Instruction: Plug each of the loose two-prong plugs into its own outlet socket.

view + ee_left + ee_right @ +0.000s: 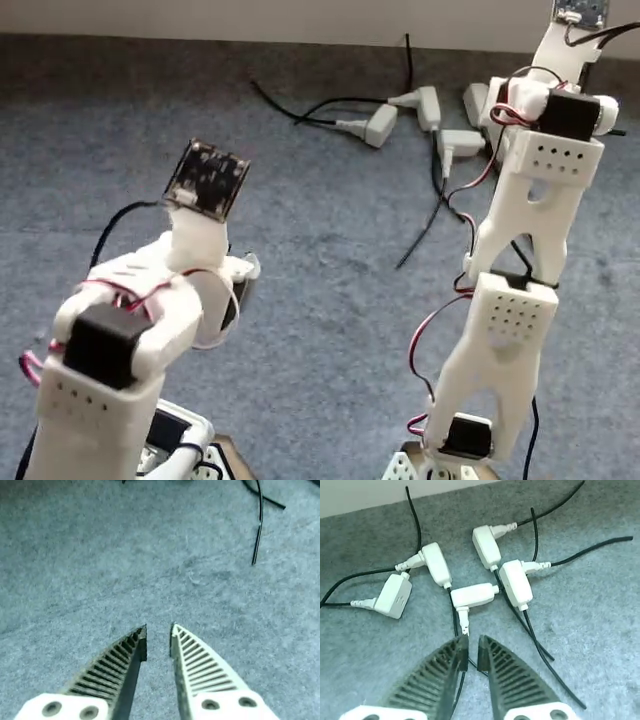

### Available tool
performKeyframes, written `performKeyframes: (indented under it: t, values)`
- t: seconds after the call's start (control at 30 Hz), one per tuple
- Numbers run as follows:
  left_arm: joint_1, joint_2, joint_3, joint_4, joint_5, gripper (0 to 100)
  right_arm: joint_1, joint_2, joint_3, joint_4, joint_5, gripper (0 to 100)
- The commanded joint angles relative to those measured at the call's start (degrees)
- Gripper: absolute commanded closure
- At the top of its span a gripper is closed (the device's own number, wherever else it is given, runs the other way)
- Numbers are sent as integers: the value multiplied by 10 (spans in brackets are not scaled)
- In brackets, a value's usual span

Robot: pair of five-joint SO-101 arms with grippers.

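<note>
Several white plug and socket blocks on black cords lie in a loose cluster on the grey carpet (600, 630). One block (390, 596) shows two slots on its face. Nearest my right gripper (473, 639) is a block (472, 595) lying crosswise, its cord stub pointing at the fingertips. Others lie beyond it (435, 562), (487, 545), (516, 582). The right gripper hovers just short of the cluster, open by a narrow gap and holding nothing. My left gripper (158, 629) hangs over bare carpet, slightly open and empty. In the high view the cluster (428, 105) sits at the back right.
Black cords (535, 640) trail from the blocks across the carpet toward the right arm's base (490, 400). A loose cord end (257, 535) lies ahead of the left gripper. A pale wall edge (300, 20) bounds the carpet at the back.
</note>
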Motion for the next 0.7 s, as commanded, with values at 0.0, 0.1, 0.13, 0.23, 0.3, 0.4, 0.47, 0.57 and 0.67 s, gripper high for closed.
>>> performKeyframes:
  t: [0.0, 0.1, 0.13, 0.23, 0.3, 0.4, 0.47, 0.57, 0.67]
  values:
    - [8, -126, 101, -56, 1, 934, -30, -119, 121, 24, -24, 961]
    - [8, -235, 191, -73, 1, 934, -73, -202, 246, 23, -25, 961]
    - [8, -276, 221, -76, 1, 934, -88, -230, 287, 22, -25, 961]
    - [8, -400, 312, -76, 1, 934, -125, -306, 401, 22, -24, 962]
    - [9, -466, 362, -76, 3, 934, -138, -357, 469, 21, -25, 988]
    - [8, -435, 415, -96, 2, 936, -149, -437, 573, 21, -25, 990]
    - [8, -420, 446, -116, 4, 936, -150, -497, 643, 19, -25, 991]
    - [8, -427, 495, -132, 4, 937, -149, -601, 758, -7, -24, 991]
    - [9, -446, 542, -134, 4, 937, -149, -723, 912, -65, -20, 991]
